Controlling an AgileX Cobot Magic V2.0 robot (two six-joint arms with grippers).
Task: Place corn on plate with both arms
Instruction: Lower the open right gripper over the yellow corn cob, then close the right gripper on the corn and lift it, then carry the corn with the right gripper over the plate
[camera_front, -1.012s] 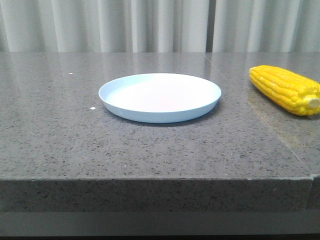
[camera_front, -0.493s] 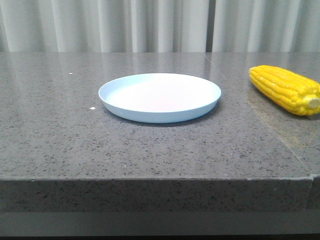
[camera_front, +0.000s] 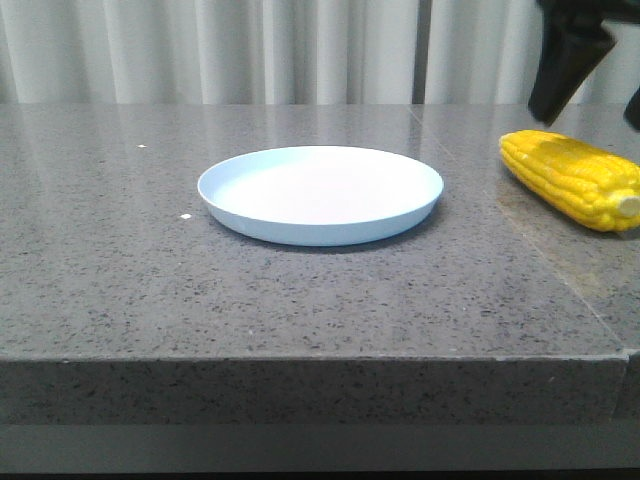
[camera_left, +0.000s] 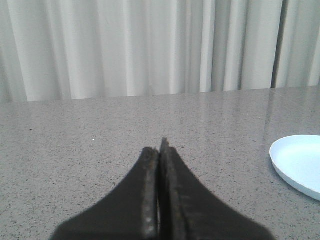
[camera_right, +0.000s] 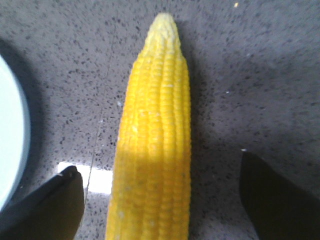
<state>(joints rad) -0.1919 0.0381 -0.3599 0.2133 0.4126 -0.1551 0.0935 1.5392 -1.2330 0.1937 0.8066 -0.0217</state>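
The yellow corn (camera_front: 572, 180) lies on the grey stone table at the far right, its pale stub end toward the front. The pale blue-white plate (camera_front: 320, 232) sits empty at the table's middle, left of the corn. My right gripper (camera_front: 598, 85) hangs open just above the corn. In the right wrist view the right gripper (camera_right: 159, 165) is open, with one finger on each side of the corn (camera_right: 157, 125) and no contact. My left gripper (camera_left: 161, 148) is shut and empty, high over the table left of the plate (camera_left: 300, 165). It does not show in the front view.
The table's front edge (camera_front: 300, 358) runs across the front view, with a seam in the top (camera_front: 560, 270) below the corn. White curtains (camera_front: 300, 50) hang behind the table. The plate's rim (camera_right: 12, 150) shows at one side of the right wrist view.
My right gripper has come into the front view at the top right, above the corn. The corn and plate have not moved.
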